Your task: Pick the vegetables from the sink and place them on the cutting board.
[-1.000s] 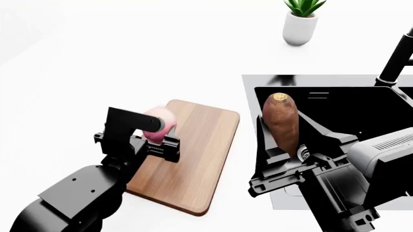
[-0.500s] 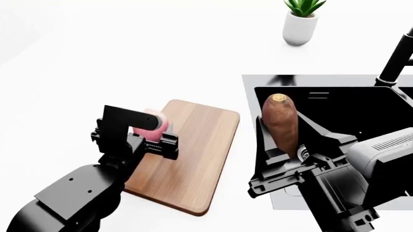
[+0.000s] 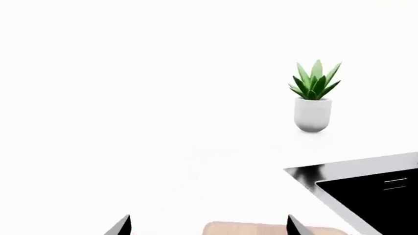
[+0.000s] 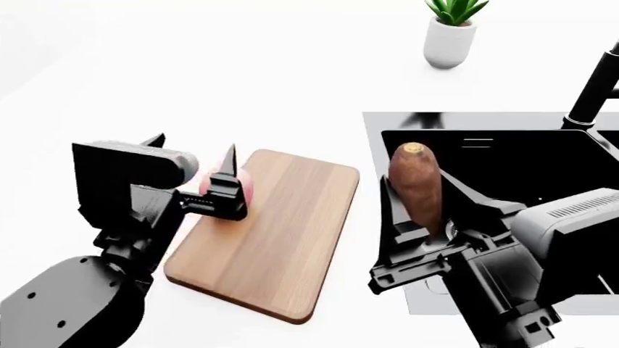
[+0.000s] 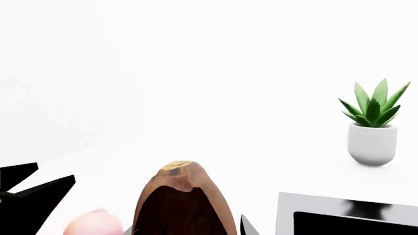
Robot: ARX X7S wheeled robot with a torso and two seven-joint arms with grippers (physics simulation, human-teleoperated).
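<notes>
Pink onion (image 4: 237,190) is sitting at the cutting board's (image 4: 280,239) left edge on the white bench (image 4: 145,87), beside the left tool (image 4: 193,170), whose jaws are gaping apart. Over the sink (image 4: 503,141), the right tool (image 4: 425,217) is gripping the sweet potato (image 4: 416,185), which is standing upright.

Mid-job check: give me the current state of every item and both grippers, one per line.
onion: on the cutting board's far-left edge, partly hidden by the left gripper
left gripper: open, empty, beside the onion
sweet potato: held upright, cut end up
right gripper: shut on sweet potato
cutting board: flat on the counter
sink: no vegetables visible in it
</notes>
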